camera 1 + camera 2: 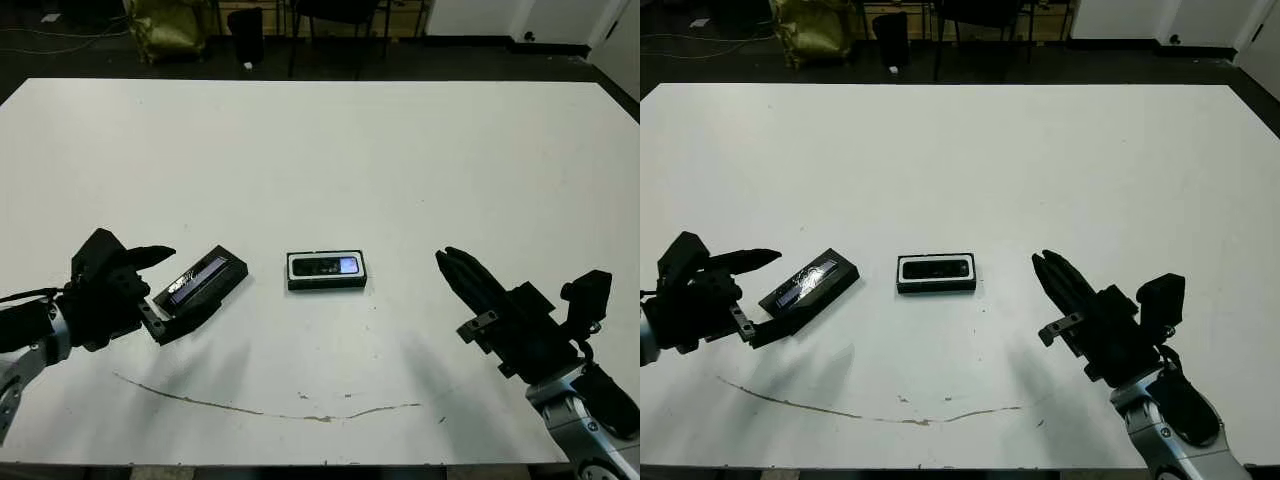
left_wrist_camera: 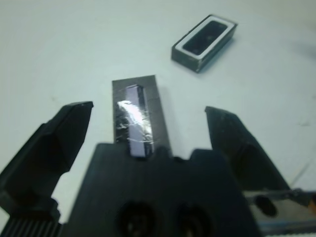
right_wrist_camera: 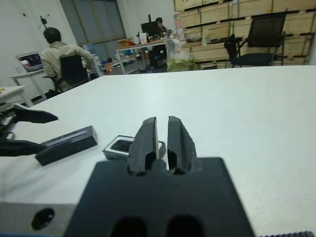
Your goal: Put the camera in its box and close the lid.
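A black lid (image 1: 201, 283) with a glossy grey strip and a white-lined black box (image 1: 326, 270) are seen on a white table (image 1: 400, 160).

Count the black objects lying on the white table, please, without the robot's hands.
2: the lid at the left hand, and the box at the centre, with the camera inside it.

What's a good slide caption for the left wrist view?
Open left gripper straddling the lid, with the camera already in its box beyond.

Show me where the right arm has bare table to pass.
Bare table runs between the right gripper and the box holding the camera, and across the far half. Crowded only on the left, where the left gripper straddles the lid.
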Controlling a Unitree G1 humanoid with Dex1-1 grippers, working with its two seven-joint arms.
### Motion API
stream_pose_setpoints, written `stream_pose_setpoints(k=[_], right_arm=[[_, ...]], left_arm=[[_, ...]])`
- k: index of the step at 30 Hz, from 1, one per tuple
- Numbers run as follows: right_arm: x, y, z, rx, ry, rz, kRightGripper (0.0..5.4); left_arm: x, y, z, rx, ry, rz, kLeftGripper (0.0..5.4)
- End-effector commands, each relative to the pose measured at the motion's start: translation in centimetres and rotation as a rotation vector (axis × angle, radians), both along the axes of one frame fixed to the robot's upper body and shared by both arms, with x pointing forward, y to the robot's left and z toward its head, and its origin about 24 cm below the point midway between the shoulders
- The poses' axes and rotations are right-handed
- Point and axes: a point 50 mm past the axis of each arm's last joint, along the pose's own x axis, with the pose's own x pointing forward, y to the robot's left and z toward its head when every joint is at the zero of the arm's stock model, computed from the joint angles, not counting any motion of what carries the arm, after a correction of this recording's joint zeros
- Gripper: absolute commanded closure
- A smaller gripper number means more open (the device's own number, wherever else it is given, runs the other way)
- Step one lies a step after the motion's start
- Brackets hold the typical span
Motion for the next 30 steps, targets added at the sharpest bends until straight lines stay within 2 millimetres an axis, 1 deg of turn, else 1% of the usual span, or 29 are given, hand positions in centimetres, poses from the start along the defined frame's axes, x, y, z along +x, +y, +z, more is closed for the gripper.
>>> stream_pose_setpoints(k=[1,8,14,16,19,26,30], right_arm=[[-0.1,-0.2,0.1,-0.021,0.041,-0.004,5.40],[0.3,0.0,0.2,0.030,0.026,0.042,5.40],[0.4,-0.3,-0.3,0.040,0.017,0.062,5.40],[0.3,-0.3,-0.1,0.044,0.023,0.058,5.40],[0.2,0.0,0.4,0.056,0.025,0.066,5.40],[0.4,-0.1,0.2,0.072,0.033,0.086,5.40],[0.3,-0.1,0.3,0.052,0.046,0.077,5.40]], left_arm=[[-0.2,0.3,-1.1,0.004,0.032,0.040,0.02],[-0.4,0.5,-1.5,-0.066,0.092,0.056,0.02],[-0.6,0.6,-1.9,-0.051,0.098,0.046,0.02],[-0.5,0.6,-2.0,-0.047,0.099,0.042,0.02],[-0.6,0.7,-2.3,-0.072,0.126,0.062,0.02],[-0.6,0.9,-2.6,-0.019,0.095,0.095,0.02],[-0.6,1.0,-2.9,-0.047,0.103,0.137,0.02]])
